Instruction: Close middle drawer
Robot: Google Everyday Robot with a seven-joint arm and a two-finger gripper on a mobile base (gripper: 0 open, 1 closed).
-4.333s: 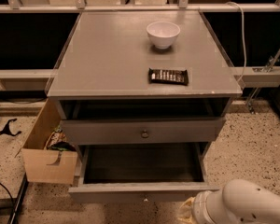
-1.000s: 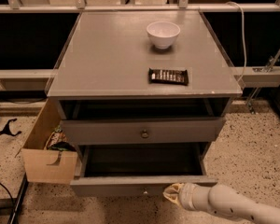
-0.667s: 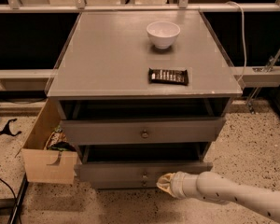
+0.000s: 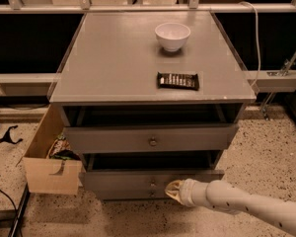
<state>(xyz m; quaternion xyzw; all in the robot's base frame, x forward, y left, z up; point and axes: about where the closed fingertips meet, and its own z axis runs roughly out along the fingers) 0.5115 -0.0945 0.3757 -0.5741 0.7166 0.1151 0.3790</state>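
The middle drawer is the shallow grey front with a small round knob, second from the top of the grey cabinet. It stands only slightly out, with a dark gap above it. My gripper is at the end of the white arm coming in from the lower right. It rests against this drawer's front, just right of the knob. The taller top drawer above it also stands a little open. The lowest drawer front shows just beneath.
A white bowl and a dark wrapped bar lie on the cabinet top. An open cardboard box with items inside stands against the cabinet's left side. The floor is speckled, with a cable at the left.
The middle drawer has slid from far out to nearly in. My arm has moved from the lower right in toward the cabinet, coming down to the drawer front and then pushing it.
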